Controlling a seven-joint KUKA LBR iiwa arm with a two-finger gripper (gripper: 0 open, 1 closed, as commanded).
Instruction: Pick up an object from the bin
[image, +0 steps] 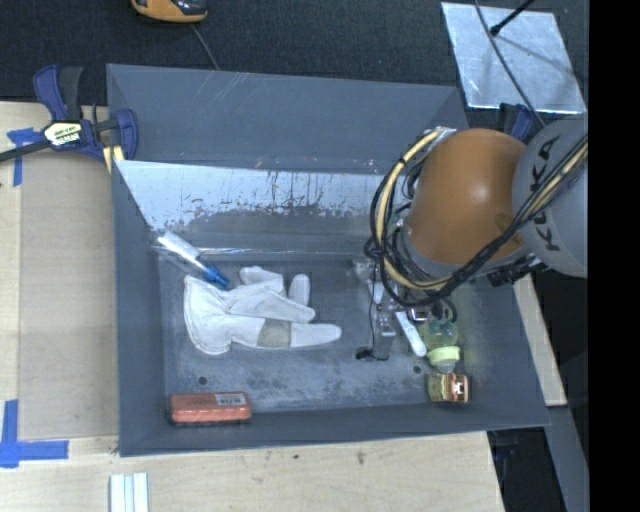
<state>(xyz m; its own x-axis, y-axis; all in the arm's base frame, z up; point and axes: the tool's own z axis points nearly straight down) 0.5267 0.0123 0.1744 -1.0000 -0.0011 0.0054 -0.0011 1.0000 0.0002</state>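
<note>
Approach judged in hand — gripper (378, 335) seen low between white glove (250, 315) and green-capped bottle (443, 352); claw state cannot be told; centring over one needed next.

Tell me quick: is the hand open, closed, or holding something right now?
Hand: cannot be told; it is low in the right of the bin, next to a small green-capped bottle.
</note>
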